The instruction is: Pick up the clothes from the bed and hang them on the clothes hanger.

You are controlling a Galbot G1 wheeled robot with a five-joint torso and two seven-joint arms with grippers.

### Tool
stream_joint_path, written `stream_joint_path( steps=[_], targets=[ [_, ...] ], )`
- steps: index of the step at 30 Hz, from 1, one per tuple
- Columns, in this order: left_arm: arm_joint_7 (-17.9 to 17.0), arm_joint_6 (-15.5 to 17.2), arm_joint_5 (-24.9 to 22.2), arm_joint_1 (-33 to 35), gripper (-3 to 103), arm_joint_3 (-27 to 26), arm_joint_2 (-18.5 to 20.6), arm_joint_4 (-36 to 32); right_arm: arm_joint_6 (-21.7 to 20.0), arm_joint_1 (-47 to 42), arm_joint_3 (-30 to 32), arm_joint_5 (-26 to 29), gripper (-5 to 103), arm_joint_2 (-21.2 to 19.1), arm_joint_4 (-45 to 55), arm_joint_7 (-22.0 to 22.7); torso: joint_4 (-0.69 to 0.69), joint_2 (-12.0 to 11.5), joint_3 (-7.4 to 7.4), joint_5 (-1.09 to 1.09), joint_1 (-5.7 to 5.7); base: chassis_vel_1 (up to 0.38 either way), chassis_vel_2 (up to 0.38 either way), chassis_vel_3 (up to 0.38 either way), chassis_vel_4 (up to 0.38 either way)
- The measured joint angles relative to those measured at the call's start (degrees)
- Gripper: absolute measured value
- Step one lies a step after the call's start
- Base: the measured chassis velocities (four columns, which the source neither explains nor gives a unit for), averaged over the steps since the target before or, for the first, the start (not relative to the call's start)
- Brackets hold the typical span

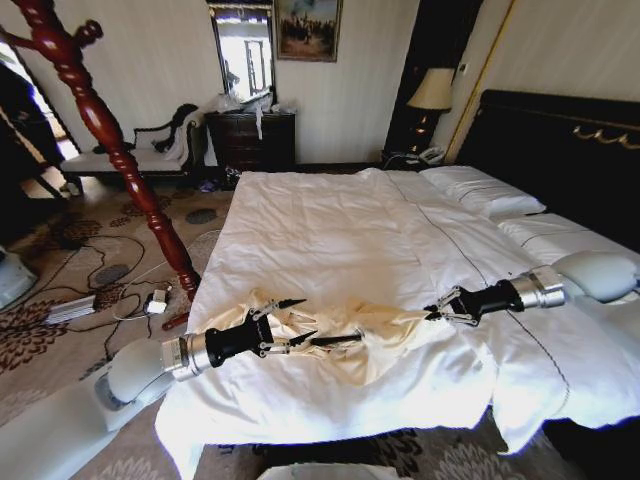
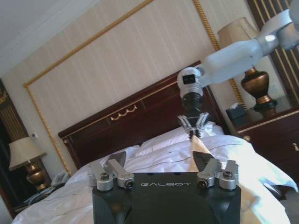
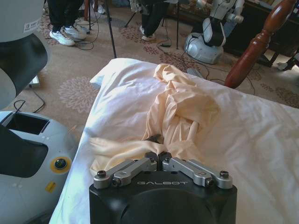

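The clothes, a wrinkled cream-yellow garment, lie bunched on the near part of the white bed. My right gripper is shut on the garment's right edge. The right wrist view shows the fingers pinched together on the cloth. In the left wrist view the right gripper draws that edge up into a small peak. My left gripper hovers open at the garment's left end, fingers spread wide. A slim black bar, apparently the clothes hanger, lies across the cloth just past the left fingertips.
A red-brown wooden coat stand post rises left of the bed, with cables and a power strip on the carpet beside it. Pillows and the black headboard lie far right. Another robot's base stands beyond the bed's edge.
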Motion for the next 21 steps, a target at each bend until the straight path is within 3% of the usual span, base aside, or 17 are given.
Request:
stream_joint_path(
  steps=[3, 8, 10, 14, 18, 19, 21],
  targets=[
    [-1.0, 0.1, -1.3, 0.0, 95, -0.8, -1.5, 1.4, 0.9, -0.4, 0.0, -4.6, 0, 2.1, -1.5, -0.1, 0.0, 0.0, 0.0, 0.0, 0.0, 0.0, 0.0, 0.0, 0.0],
    [-4.7, 0.8, -1.9, 0.3, 100, -1.7, -3.9, 7.0, 3.0, -1.0, 0.4, -9.8, 0, 5.7, -5.1, -0.4, -0.01, 0.0, 0.0, 0.0, 0.0, 0.0, 0.0, 0.0, 0.0],
    [-5.8, 0.8, -0.2, 1.3, 100, -1.9, -5.3, 10.4, 4.7, -1.6, 0.4, -12.3, 10, 8.2, -7.4, -0.4, 0.0, 0.0, 0.0, -0.01, 0.01, 0.0, 0.0, 0.0, 0.0],
    [-5.3, -0.4, 4.4, 4.7, 100, -0.4, -5.8, 11.7, 6.2, -2.0, 0.2, -14.6, 21, 10.8, -10.1, -1.1, 0.01, 0.0, 0.0, 0.0, 0.01, 0.0, 0.0, 0.0, 0.0],
    [-3.1, -1.8, 15.1, 6.7, 100, 4.6, -5.9, 11.4, 7.2, -1.5, -0.1, -16.7, 42, 12.8, -12.3, -3.7, 0.01, 0.0, 0.0, 0.0, 0.01, 0.0, 0.0, 0.0, 0.0],
    [-3.1, -1.8, 15.1, 6.7, 100, 4.6, -5.9, 11.4, 7.2, -1.5, -0.1, -16.7, 42, 12.8, -12.3, -3.7, 0.01, 0.0, 0.0, 0.0, 0.01, 0.0, 0.0, 0.0, 0.0],
    [-0.7, -3.5, 21.6, 5.7, 100, 7.3, -5.8, 12.4, 7.3, -1.1, -0.3, -16.5, 48, 13.1, -12.5, -4.0, 0.0, 0.0, 0.0, 0.0, 0.01, 0.0, 0.0, 0.0, 0.0]
  ],
)
